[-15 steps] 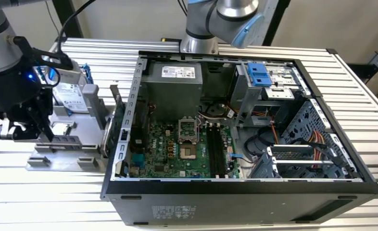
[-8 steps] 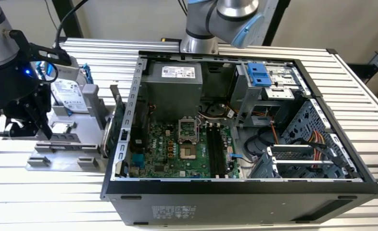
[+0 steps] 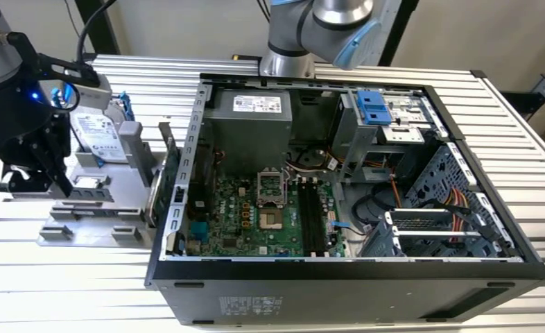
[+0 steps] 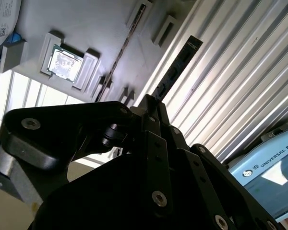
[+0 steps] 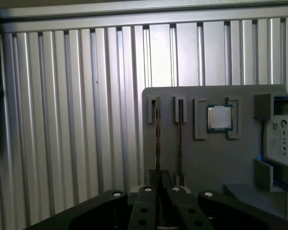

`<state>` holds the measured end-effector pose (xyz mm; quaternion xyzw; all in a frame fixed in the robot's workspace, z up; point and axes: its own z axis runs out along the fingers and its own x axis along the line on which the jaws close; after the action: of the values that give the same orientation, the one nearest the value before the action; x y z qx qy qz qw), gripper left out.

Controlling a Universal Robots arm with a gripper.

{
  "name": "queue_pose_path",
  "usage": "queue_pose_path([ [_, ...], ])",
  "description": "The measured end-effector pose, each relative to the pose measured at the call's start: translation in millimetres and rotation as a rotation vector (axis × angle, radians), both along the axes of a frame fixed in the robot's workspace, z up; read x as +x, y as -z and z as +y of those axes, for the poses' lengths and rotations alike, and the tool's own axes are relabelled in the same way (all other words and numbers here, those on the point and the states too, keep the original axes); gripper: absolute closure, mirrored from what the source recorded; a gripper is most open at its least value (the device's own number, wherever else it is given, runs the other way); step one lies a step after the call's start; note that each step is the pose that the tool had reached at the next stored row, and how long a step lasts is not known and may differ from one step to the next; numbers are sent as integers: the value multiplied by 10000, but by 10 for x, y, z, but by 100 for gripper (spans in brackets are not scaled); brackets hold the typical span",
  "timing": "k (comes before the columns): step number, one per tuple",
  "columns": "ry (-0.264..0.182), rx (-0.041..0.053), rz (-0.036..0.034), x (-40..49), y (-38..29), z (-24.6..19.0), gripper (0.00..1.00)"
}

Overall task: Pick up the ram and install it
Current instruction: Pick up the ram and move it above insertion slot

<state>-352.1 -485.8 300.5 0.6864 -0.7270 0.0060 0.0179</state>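
My gripper [image 3: 18, 182] hovers over the grey parts holder [image 3: 87, 222] at the exterior view's left, beside the open computer case. The ram [image 4: 175, 69] is a thin dark stick seen edge-on, and the gripper [image 4: 151, 103] is shut on its middle. The first wrist view has the ram [image 5: 157, 143] running along the holder [image 5: 201, 158] into the gripper [image 5: 158, 184]. The motherboard's long black slots [image 3: 310, 218] lie inside the case, far from the gripper.
A second thin stick [image 5: 180, 139] stands in the holder beside the ram. A square silver CPU chip [image 5: 219, 118], a hard drive [image 3: 97, 135] and a green card [image 3: 166, 173] also sit there. Another arm's base [image 3: 296, 35] stands behind the case [image 3: 347, 277].
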Motion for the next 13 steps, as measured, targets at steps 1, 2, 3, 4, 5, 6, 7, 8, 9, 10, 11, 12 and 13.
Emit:
queue_pose_path([
  [1, 0, 0, 0, 0, -13, 0, 100],
  [2, 0, 1, -1, 0, -24, 0, 100],
  [3, 0, 0, -1, 0, -35, 0, 100],
  [4, 0, 1, -1, 0, -45, 0, 100],
  [5, 0, 0, -1, 0, -55, 0, 100],
  [6, 0, 1, -1, 0, -64, 0, 100],
  [7, 0, 0, -1, 0, -74, 0, 100],
  [8, 0, 1, -1, 0, -84, 0, 100],
  [9, 0, 0, 0, 0, -94, 0, 100],
  [10, 0, 0, 0, 0, -104, 0, 100],
  [11, 0, 0, 0, 0, -115, 0, 100],
  [12, 0, 0, 0, 0, -125, 0, 100],
  [13, 0, 0, 0, 0, -135, 0, 100],
])
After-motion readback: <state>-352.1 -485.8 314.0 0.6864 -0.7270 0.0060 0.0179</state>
